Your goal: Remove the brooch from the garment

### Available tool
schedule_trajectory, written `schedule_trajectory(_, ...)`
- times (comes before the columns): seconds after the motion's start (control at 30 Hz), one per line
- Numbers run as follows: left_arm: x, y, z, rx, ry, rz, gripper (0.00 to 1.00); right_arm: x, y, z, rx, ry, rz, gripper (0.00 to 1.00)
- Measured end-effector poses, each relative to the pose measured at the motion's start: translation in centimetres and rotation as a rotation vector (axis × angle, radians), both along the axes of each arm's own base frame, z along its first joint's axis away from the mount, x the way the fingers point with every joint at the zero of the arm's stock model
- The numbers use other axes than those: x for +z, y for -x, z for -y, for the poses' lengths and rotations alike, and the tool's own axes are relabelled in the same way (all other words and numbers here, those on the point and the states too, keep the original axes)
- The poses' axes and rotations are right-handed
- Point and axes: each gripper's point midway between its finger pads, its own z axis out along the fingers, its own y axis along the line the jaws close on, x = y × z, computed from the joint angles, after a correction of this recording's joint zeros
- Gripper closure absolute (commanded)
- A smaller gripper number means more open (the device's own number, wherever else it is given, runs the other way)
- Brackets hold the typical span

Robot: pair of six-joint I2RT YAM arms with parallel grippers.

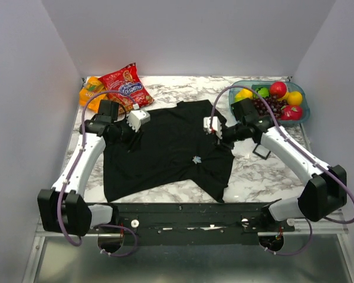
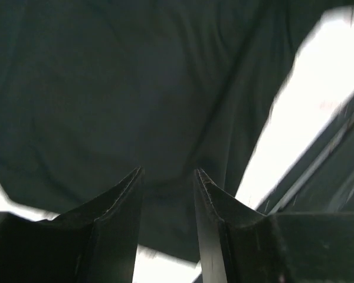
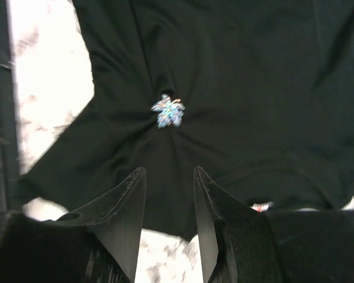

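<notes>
The garment, a black T-shirt, lies spread flat on the marble table. The brooch glints on its lower right part. In the right wrist view the brooch sits pinned in puckered cloth of the garment, a little ahead of my right gripper. That gripper is open, with nothing between its fingers. From above, my right gripper hovers over the shirt's right part. My left gripper is over the left part; it is open too, empty above plain black cloth.
A small black square tray lies right of the shirt by the right arm. A bowl of fruit stands at the back right. A red snack bag and an orange pack lie at the back left. Walls close three sides.
</notes>
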Motion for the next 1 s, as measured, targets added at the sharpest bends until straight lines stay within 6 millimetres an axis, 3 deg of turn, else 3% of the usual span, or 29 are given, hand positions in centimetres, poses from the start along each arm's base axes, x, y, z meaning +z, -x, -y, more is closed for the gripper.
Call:
schedule_trajectory(0.13, -1.2, -4.2, 2.7, 0.203, 0.177, -0.068, 0.53, -3.7, -0.7, -2.3, 0.076, 0.041, 0.082, 0.54)
schedule_trajectory(0.27, -2.7, -5.7, 4.8, 0.311, 0.285, -0.152, 0.53, -6.4, -1.2, -4.6, 0.166, 0.087, 0.152, 0.5)
schedule_trajectory(0.5, -6.2, -5.7, 5.9, 0.419, 0.329, -0.325, 0.54, -10.1, -1.3, -7.6, 0.25, 0.145, 0.208, 0.46)
schedule_trajectory(0.8, -6.3, -5.9, 5.7, 0.431, 0.323, -0.318, 0.56, -13.8, 1.1, -8.1, 0.314, 0.221, 0.168, 0.44)
schedule_trajectory(1.0, -6.4, -6.0, 5.6, 0.432, 0.318, -0.313, 0.56, -15.1, -0.2, -8.2, 0.269, 0.285, 0.203, 0.51)
